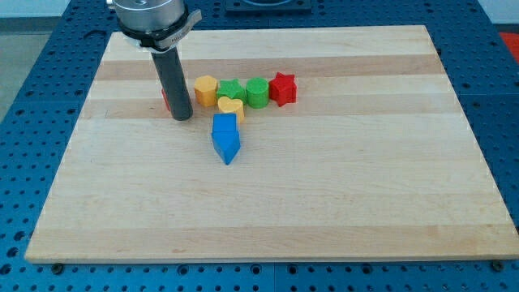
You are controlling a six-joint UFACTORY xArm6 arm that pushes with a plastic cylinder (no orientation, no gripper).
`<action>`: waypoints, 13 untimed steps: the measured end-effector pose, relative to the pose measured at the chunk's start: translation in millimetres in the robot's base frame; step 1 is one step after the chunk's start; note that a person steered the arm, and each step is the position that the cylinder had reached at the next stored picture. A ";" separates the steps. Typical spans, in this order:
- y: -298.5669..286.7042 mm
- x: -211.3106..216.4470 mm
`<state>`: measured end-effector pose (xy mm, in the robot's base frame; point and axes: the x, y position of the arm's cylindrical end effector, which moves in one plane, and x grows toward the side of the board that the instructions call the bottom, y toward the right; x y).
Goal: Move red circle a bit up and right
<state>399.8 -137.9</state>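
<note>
Red circle (165,99): mostly hidden, only a thin red sliver pokes out on the view's left side of the rod, in the upper left part of the board. Shape can't really be confirmed from that sliver.
Rod (173,81): dark, straight, coming down from the silver arm mount (150,16) at the view's top left. It stands right in front of the red circle and covers most of it.
Tip (181,118): planted on the wood just at the red circle's lower right edge, looks like it's touching or right beside it, can't say which. No gripper on this thing at all, so there's nothing to call open or closed, just the bare rod end.
Yellow hexagon-ish block (206,88): just to the right of the rod, starting a row.
Green blocks: two of them, one (232,91) next to the yellow one and one (257,91) after it, pretty much touching each other. Exact shapes hard to call.
Red star (282,88): right end of that row, up against the second green block.
Yellow heart (231,107): tucked just below the row, under the first green block.
Blue blocks (226,136): two, a cube right below the yellow heart and touching it, and a pointy, triangle-like one up against the cube, point toward the view's bottom.
Board (365,186): light wood, sitting on a blue perforated table (24,122).
</note>
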 end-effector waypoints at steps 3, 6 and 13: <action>-23.6 -1.9; -112.6 -35.1; -61.3 -49.7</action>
<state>350.1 -199.2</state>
